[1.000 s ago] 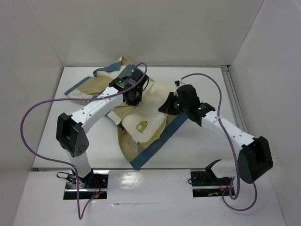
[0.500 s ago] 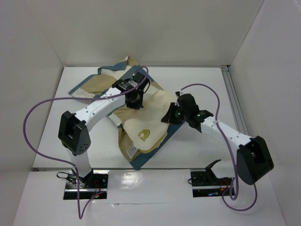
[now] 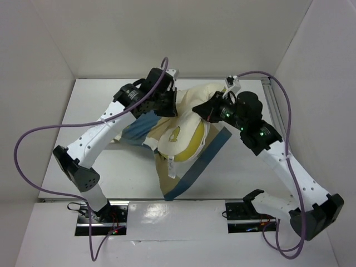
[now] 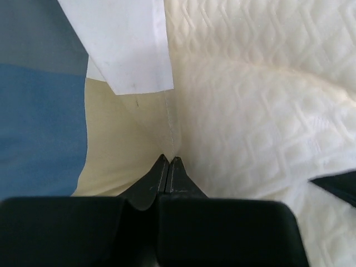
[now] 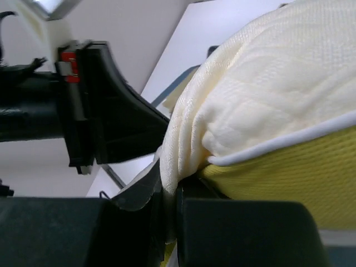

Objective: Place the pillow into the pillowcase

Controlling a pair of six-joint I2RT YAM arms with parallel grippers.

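The cream-yellow pillow (image 3: 186,130) hangs bunched above the table, with its small yellow emblem (image 3: 174,134) facing up. My right gripper (image 3: 204,109) is shut on the pillow's cream edge (image 5: 267,94), and the fabric is pinched between its fingers (image 5: 169,189). The checked pillowcase (image 3: 203,161) trails below and to the left of the pillow, in blue and tan. My left gripper (image 3: 167,105) is raised at the pillow's far left. Its jaws (image 4: 168,159) are shut on a thin fold of the pillowcase (image 4: 39,122), right beside the quilted pillow (image 4: 261,111). A white tag (image 4: 128,44) hangs above them.
White walls enclose the table on three sides. A metal rail (image 3: 275,111) runs along the right edge. Purple cables (image 3: 33,139) loop off both arms. The other gripper's black body (image 5: 105,105) is close by in the right wrist view.
Both arms have risen and moved toward the far side, lifting the pillow and pillowcase off the table. The pillow now hangs bunched between the two grippers.
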